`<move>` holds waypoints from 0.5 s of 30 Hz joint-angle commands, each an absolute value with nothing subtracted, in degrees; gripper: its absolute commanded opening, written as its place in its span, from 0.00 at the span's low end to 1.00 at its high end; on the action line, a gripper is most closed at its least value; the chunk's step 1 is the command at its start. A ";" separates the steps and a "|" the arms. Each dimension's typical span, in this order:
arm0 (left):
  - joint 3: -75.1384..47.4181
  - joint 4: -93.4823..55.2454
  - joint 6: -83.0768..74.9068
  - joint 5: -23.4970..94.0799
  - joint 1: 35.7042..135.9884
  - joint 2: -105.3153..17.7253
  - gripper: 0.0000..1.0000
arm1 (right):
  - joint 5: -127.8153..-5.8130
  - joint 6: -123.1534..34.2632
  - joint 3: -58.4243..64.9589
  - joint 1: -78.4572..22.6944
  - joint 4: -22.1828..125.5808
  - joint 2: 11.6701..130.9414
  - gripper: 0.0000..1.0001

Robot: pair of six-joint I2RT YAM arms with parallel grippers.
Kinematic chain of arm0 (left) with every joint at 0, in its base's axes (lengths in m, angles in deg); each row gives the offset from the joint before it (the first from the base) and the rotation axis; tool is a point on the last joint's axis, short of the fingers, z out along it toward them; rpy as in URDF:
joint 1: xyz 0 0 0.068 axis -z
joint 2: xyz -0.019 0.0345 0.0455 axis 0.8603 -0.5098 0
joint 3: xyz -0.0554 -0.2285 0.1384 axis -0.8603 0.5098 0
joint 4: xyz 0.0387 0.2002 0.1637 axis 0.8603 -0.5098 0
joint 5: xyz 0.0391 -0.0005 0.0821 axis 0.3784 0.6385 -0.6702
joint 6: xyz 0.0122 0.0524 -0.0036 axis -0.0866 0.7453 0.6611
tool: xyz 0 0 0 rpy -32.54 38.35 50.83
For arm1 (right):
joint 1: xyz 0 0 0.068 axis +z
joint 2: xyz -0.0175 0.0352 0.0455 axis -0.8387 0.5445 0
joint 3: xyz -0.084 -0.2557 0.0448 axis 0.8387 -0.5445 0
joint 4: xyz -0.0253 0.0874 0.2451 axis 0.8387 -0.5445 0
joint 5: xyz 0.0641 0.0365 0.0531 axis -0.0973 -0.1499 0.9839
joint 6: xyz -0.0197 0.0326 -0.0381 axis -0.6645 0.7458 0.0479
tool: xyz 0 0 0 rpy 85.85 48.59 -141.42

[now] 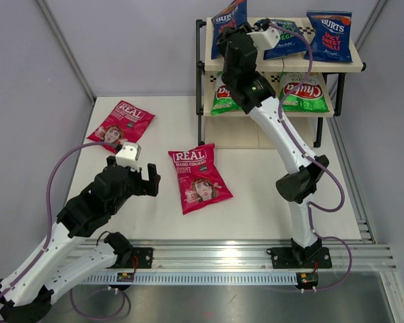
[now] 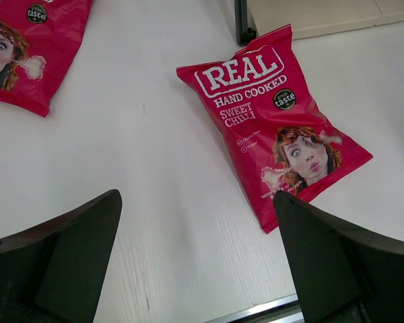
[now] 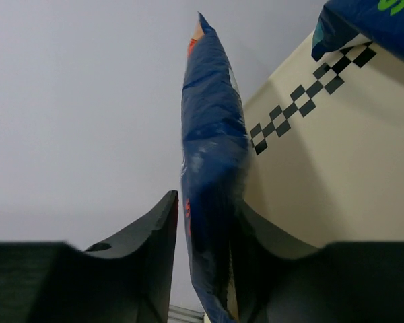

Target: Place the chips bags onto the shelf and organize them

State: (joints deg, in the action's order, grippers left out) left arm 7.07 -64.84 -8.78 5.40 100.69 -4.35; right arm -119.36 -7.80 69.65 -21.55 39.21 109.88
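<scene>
Your right gripper (image 3: 210, 202) is opening around the left BURTS bag (image 1: 230, 20). Wrist view shows a gap between the left finger and the bag. The bag is upright and edge-on to that camera, at the left end of the shelf's (image 1: 289, 65) top board, just beside the checker strip (image 3: 303, 101). I can't tell whether its bottom edge is resting on the board. Two more BURTS are on that top tier: the middle BURTS bag (image 1: 287, 42), partly hidden behind the arm, and the right BURTS bag (image 1: 328, 35), standing face out. On the middle tier, the right Chuba bag (image 1: 303, 93) is in plain view and the left Chuba bag (image 1: 222, 99) sits partly behind the right arm. Your left gripper (image 2: 196, 195) has its fingers wide apart and holds nothing. It hovers well above the table (image 1: 269, 202) between the two REAL bags. The centre REAL bag (image 1: 198, 178) lies flat, face up, just ahead and right of it. The far REAL bag (image 1: 121, 126) lies flat near the table's left edge. The two are well apart, and neither touches the gripper.
</scene>
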 commanded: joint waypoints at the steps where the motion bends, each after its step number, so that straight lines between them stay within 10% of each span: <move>1: 7.07 -62.71 -7.89 5.50 100.48 -3.81 0.99 | -122.27 -11.97 73.00 -21.68 42.10 108.88 0.44; 15: 7.24 -62.44 -7.53 7.34 100.48 -4.16 0.99 | -121.48 -29.98 78.26 -21.50 42.10 110.46 0.60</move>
State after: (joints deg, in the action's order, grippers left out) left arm 7.09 -64.84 -8.76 6.19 100.69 -4.38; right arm -120.06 -22.03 72.97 -21.55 40.39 110.32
